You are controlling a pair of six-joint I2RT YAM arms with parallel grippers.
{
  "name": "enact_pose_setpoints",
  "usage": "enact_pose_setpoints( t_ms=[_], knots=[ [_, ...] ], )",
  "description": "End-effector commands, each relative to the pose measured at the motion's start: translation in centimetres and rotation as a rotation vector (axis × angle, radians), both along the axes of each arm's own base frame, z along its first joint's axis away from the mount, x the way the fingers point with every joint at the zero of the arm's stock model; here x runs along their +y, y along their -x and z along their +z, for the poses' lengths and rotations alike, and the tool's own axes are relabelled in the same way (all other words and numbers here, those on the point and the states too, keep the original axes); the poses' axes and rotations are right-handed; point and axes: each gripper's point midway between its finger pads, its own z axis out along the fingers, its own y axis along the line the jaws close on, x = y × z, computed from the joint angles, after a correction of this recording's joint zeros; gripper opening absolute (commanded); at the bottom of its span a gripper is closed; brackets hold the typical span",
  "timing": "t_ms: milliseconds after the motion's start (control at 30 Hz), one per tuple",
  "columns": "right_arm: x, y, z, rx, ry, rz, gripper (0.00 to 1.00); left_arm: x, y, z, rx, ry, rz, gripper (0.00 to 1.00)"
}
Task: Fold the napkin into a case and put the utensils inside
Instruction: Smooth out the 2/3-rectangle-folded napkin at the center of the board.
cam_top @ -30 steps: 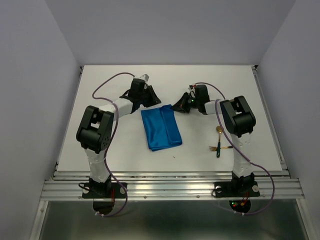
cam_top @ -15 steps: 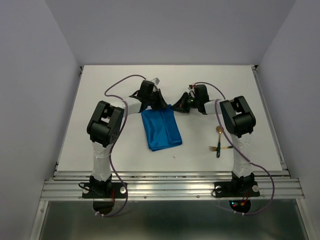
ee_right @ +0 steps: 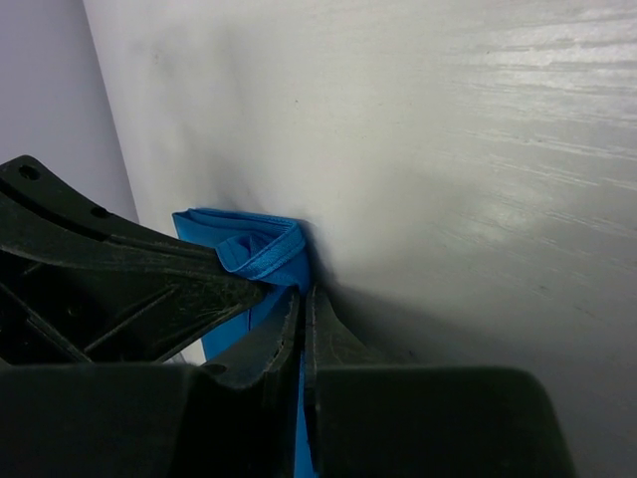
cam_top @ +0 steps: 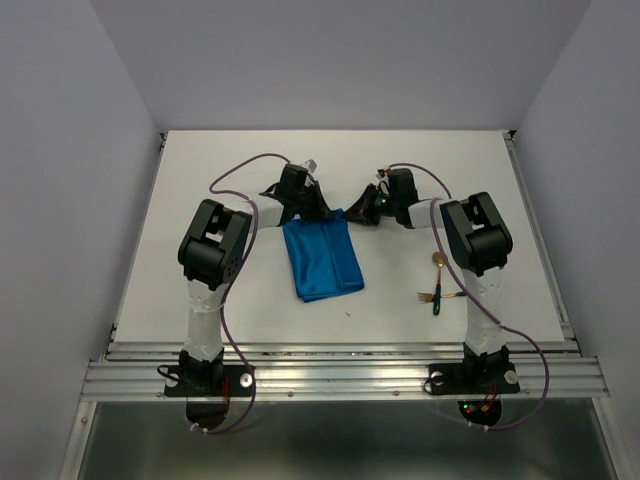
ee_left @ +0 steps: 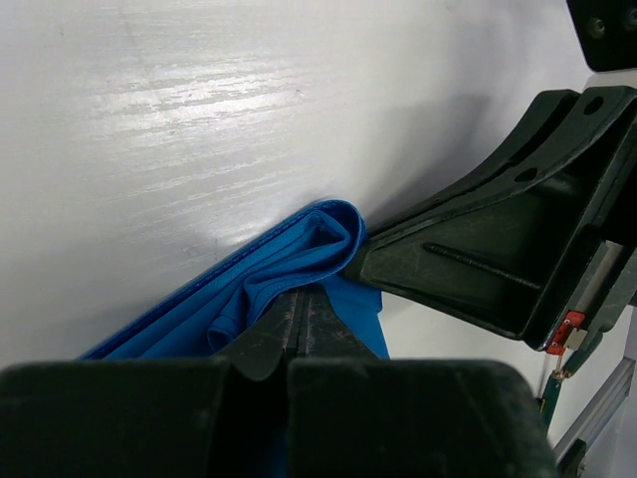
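Left hand (ee_left: 299, 302) and right hand (ee_right: 302, 296) both clamp the far right corner of the napkin (cam_top: 322, 262), probably to fold it toward the near edge of the desk (cam_top: 200, 200).

A white tabletop (cam_top: 200, 200) fills the middle; pale lilac-grey walls (cam_top: 60, 150) close it in on three sides. A ribbed metal rail (cam_top: 340, 375) runs along its near edge.

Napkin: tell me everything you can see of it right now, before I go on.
The napkin is plain bright blue soft cloth, folded into a layered rectangle lying flat on the white table, its long side running away from the arms, slightly skewed. At its far end the layers bunch up where the left gripper and right gripper pinch it, both shut, side by side. Nothing else touches it.
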Motion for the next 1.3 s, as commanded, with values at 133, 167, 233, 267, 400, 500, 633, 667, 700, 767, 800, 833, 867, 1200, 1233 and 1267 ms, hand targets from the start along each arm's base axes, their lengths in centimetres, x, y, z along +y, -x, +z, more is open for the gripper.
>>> enact_pose_setpoints(
  t_ms=[133, 167, 233, 267, 400, 500, 633, 667, 700, 767, 800, 833, 867, 1200, 1233, 1267],
  knots=[
    [-2.9, 0.4, 0.1, -0.032, 0.227, -0.055, 0.39, 0.8, -0.2, -0.4, -0.007, -0.001, 0.014, 0.0],
    [-3.4, 0.0, 0.4, -0.048, 0.258, -0.075, 0.43, 0.8, -0.1, -0.4, -0.008, 0.001, 0.013, 0.0],
    [-4.0, -0.6, 2.1, -0.096, 0.298, -0.085, 0.48, 0.9, 0.1, -0.4, -0.006, 0.004, 0.01, 0.0],
    [-4.4, -0.4, 2.1, -0.084, 0.322, -0.082, 0.52, 0.9, 0.2, -0.3, -0.007, 0.005, 0.009, 0.0],
    [-5.2, -0.4, 4.2, -0.13, 0.366, -0.093, 0.61, 0.8, 0.3, -0.3, -0.003, 0.016, 0.006, 0.0],
    [-4.7, 0.7, 5.6, -0.16, 0.372, -0.084, 0.5, 0.6, 0.5, -0.2, 0.001, 0.031, -0.003, 0.0],
    [-2.7, 1.6, 6.4, -0.189, 0.355, -0.026, 0.08, 0.5, 0.7, 0.1, -0.006, 0.038, -0.019, 0.0],
    [-2.3, 1.4, 5.7, -0.175, 0.347, -0.014, 0.04, 0.6, 0.7, 0.2, -0.008, 0.038, -0.02, 0.0],
    [-2.0, 1.2, 6.3, -0.183, 0.33, -0.007, 0.01, 0.6, 0.8, 0.3, -0.008, 0.038, -0.022, 0.0],
    [-0.5, 0.9, 6.2, -0.175, 0.286, 0.024, 0.01, 0.8, 0.8, 0.7, -0.015, 0.037, -0.022, 0.0],
    [-0.1, 0.7, 5.6, -0.161, 0.27, 0.025, 0.01, 0.8, 0.8, 0.9, -0.021, 0.037, -0.022, 0.0],
    [0.3, 0.6, 5.4, -0.152, 0.255, 0.031, 0.01, 0.8, 0.8, 0.9, -0.02, 0.039, -0.024, 0.0],
    [0.6, 0.4, 5.3, -0.146, 0.243, 0.036, 0.01, 0.7, 0.8, 1.0, -0.023, 0.04, -0.029, 0.0],
    [1.7, -2.5, 2.3, -0.09, 0.218, -0.024, 0.01, 0.4, 0.9, 1.0, -0.017, 0.05, -0.05, 0.0],
    [1.9, -2.7, 2.3, -0.089, 0.212, -0.023, 0.01, 0.4, 0.9, 1.0, -0.018, 0.049, -0.051, 0.0],
    [1.9, -2.6, 1.4, -0.071, 0.215, -0.021, 0.01, 0.4, 0.9, 1.0, -0.019, 0.049, -0.053, 0.0]
  ],
)
